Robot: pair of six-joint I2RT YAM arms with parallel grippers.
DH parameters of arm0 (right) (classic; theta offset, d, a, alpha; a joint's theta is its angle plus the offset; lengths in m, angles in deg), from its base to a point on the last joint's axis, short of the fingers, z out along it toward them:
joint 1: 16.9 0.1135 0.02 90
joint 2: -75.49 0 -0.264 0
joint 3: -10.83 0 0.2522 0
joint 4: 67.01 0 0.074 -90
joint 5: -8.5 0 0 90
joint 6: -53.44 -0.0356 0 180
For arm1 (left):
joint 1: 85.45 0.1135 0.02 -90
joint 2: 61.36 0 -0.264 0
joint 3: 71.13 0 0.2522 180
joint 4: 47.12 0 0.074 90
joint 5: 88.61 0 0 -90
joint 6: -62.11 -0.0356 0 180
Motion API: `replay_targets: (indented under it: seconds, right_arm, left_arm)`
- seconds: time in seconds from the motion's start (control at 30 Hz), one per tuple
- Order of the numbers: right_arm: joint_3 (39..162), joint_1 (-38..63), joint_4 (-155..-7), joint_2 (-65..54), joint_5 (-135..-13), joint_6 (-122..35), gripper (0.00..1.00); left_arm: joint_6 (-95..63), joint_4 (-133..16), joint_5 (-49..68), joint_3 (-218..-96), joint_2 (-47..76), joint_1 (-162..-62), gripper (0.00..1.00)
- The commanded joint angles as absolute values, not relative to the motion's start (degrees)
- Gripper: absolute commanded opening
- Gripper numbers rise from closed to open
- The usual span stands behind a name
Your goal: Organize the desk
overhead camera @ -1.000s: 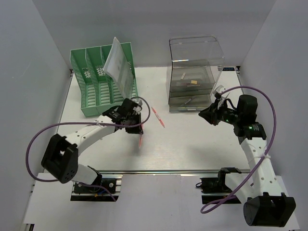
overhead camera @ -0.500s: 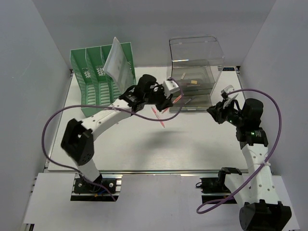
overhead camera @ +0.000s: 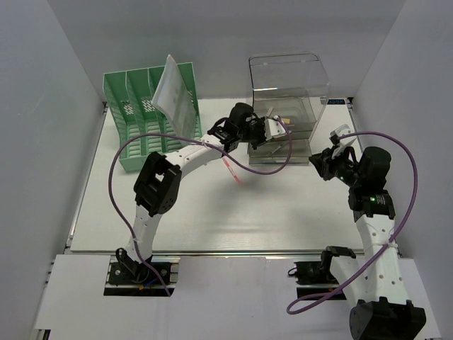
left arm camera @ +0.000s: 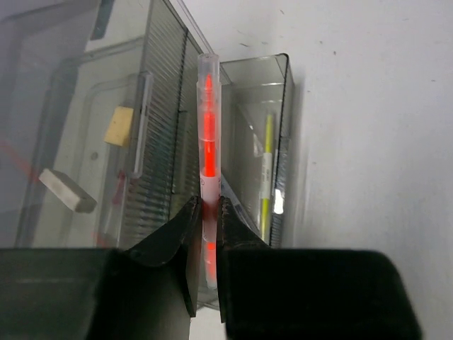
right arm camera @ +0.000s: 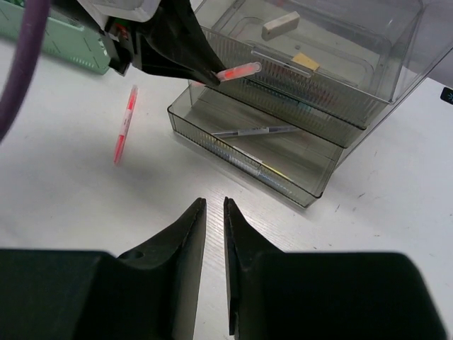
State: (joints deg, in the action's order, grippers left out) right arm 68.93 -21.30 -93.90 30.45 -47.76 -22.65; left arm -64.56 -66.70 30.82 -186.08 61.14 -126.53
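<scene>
- The desk [overhead camera: 283, 205] is the white top under everything, with its rail along the near edge.
- The clear drawer box [overhead camera: 287, 85] stands far right, and its lower drawer [right arm camera: 269, 149] is pulled out.
- The left gripper [left arm camera: 205, 205] is clamped on a red pen [left arm camera: 207, 142], held over the box front.
- The right gripper [right arm camera: 211, 205] waits near right, its jaws a slit apart and empty.
- A second red pen [overhead camera: 232, 171] lies mid-desk.
- The step looks like stowing the held pen. The next move calls for lowering it over the open drawer, then releasing.

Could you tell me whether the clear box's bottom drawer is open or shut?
Open: the bottom drawer juts out from the clear box, a pen inside.
</scene>
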Motion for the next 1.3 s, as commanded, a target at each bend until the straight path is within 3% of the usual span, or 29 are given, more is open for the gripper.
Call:
replay_targets:
  seconds: [0.0, 0.2, 0.33, 0.5, 0.63, 0.73, 0.83, 0.9, 0.97, 1.0, 1.03, 1.13, 1.17, 1.2, 1.27]
  right_arm:
    - [68.7, -21.7, -91.6, 31.1, -47.7, -23.1, 0.22]
    - [68.6, -22.2, -91.6, 31.1, -47.2, -23.1, 0.22]
    - [68.6, -22.6, -91.6, 31.1, -46.3, -23.0, 0.22]
    - [68.0, -22.9, -91.8, 31.2, -43.7, -21.3, 0.24]
    - [67.9, -23.2, -93.2, 30.9, -40.5, -18.8, 0.36]
    - [67.5, -23.2, -94.1, 31.3, -35.8, -15.5, 0.48]
    - [66.4, -23.1, -96.2, 31.4, -32.1, -12.0, 0.60]
    - [66.2, -23.1, -96.7, 30.5, -31.2, -10.7, 0.62]
    - [66.1, -22.4, -98.2, 29.2, -30.5, -7.8, 0.60]
    - [66.3, -21.7, -99.0, 27.6, -30.3, -7.2, 0.58]
    - [67.2, -20.8, -99.7, 26.8, -30.3, -6.1, 0.51]
    - [68.7, -17.0, -99.8, 23.6, -34.4, -7.2, 0.44]
    - [69.5, -11.2, -99.5, 22.5, -36.2, -7.5, 0.43]
    - [70.5, -9.1, -99.8, 19.4, -38.4, -7.6, 0.42]
    - [74.5, -0.1, -102.4, 13.7, -46.1, -6.9, 0.42]
  left_arm:
    - [-67.0, -59.3, 31.0, -188.0, 61.6, -126.7, 0.06]
    - [-67.0, -57.0, 27.3, -188.6, 65.2, -126.7, 0.15]
    - [-66.5, -55.9, 25.3, -187.7, 65.6, -126.7, 0.35]
    - [-64.7, -55.7, 23.1, -187.2, 64.8, -127.2, 0.46]
    - [-61.3, -55.7, 23.7, -186.9, 61.4, -127.8, 0.52]
    - [-53.7, -54.6, 23.7, -185.2, 57.8, -128.3, 0.49]
    - [-43.5, -55.5, 23.0, -178.6, 49.8, -128.3, 0.37]
    - [-37.3, -57.9, 23.6, -174.5, 42.0, -127.1, 0.28]
    - [-28.6, -62.7, 21.7, -168.3, 33.8, -126.5, 0.13]
    - [-25.6, -66.9, 16.9, -166.0, 30.9, -126.5, 0.00]
    - [-24.0, -67.5, 16.5, -158.8, 27.5, -126.5, 0.00]
    - [-22.2, -64.4, 16.2, -145.8, 12.9, -126.0, 0.00]
    - [-20.8, -63.9, 14.5, -139.0, 9.4, -126.0, 0.00]
    - [-19.6, -64.1, 12.9, -136.1, 3.2, -126.0, 0.24]
    - [-19.1, -65.7, 7.7, -130.3, -2.0, -126.0, 0.47]
